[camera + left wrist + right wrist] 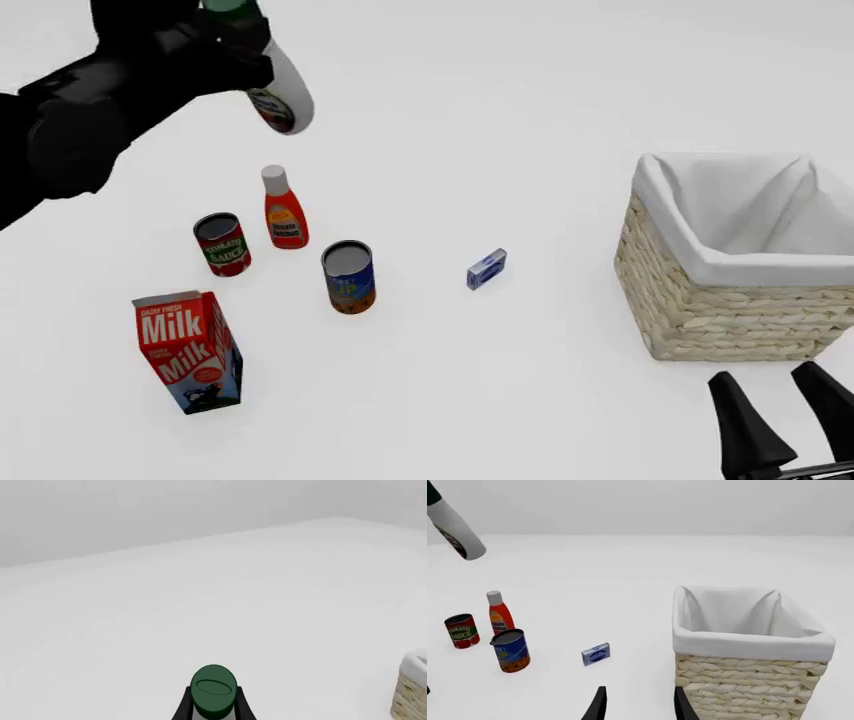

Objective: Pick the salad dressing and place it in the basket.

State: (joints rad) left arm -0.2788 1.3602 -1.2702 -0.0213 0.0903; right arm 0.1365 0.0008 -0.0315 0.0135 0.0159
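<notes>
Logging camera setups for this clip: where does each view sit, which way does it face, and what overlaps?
Front: above and behind the arms, looking down at the groceries and basket; shows the left gripper and right gripper.
Left wrist: behind the left gripper, facing bare table; shows its fingers around the salad dressing cap.
Right wrist: behind the open right gripper, facing the basket.
Shared: front and right wrist both show the lifted salad dressing and the small blue box.

White table [534, 90], plain surface. Standing on it: milk carton [188, 350] near left, tomato sauce can [222, 243], red bottle with white cap [282, 209] just beside it, another can [348, 276] (blue and orange label), small blue box [487, 268] mid-table, basket [727, 300] at right, well apart from the groceries.
</notes>
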